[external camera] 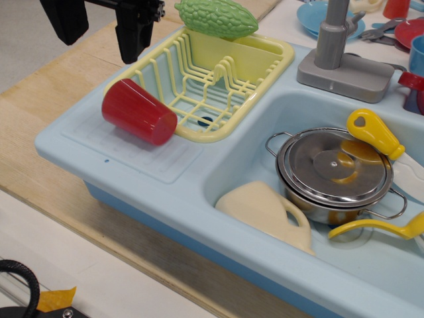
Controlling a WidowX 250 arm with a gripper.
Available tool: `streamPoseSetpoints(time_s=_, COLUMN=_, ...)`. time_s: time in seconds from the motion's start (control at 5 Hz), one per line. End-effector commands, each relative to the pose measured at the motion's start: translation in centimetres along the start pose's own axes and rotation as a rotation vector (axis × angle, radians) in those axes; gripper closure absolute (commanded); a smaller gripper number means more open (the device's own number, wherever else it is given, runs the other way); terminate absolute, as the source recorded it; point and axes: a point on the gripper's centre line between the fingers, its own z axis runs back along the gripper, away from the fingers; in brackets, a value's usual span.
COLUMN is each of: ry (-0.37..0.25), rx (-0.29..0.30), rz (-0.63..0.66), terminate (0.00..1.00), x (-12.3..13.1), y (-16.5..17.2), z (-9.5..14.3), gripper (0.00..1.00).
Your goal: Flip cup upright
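Note:
The red cup (137, 111) lies on its side on the light blue drainboard (126, 156) of the toy sink, its closed base facing right and front, touching the left front corner of the yellow dish rack (205, 79). My gripper (99, 30) hangs at the top left, above and behind the cup, apart from it. Its two black fingers (136, 33) stand open with nothing between them.
A green bumpy vegetable (216, 18) rests on the rack's back rim. The basin holds a cream cup with a handle (265, 211), a steel pot with lid (334, 173) and yellow utensils (374, 132). A grey faucet (338, 53) stands behind. The wooden table (53, 93) lies to the left.

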Motion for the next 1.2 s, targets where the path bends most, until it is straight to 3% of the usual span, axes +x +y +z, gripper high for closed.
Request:
streamPoseSetpoints(time_s=0.0, ry=0.0, rx=0.0, rz=0.0, terminate=0.0, x=0.0, y=0.0, z=0.0, gripper=0.0)
streamPoseSetpoints(time_s=0.2, ry=0.122, rx=-0.08, rz=-0.027, terminate=0.0, x=1.1, y=0.5, z=-0.7, gripper=0.0)
streamPoseSetpoints(time_s=0.4, ry=0.115, rx=-0.125, rz=-0.014, terminate=0.0, x=0.9, y=0.6, z=-0.9, gripper=0.0)
streamPoseSetpoints(time_s=1.0, ry=0.123, rx=-0.361, rz=0.092, terminate=0.0, x=-0.1, y=0.1, z=-3.1, gripper=0.0)
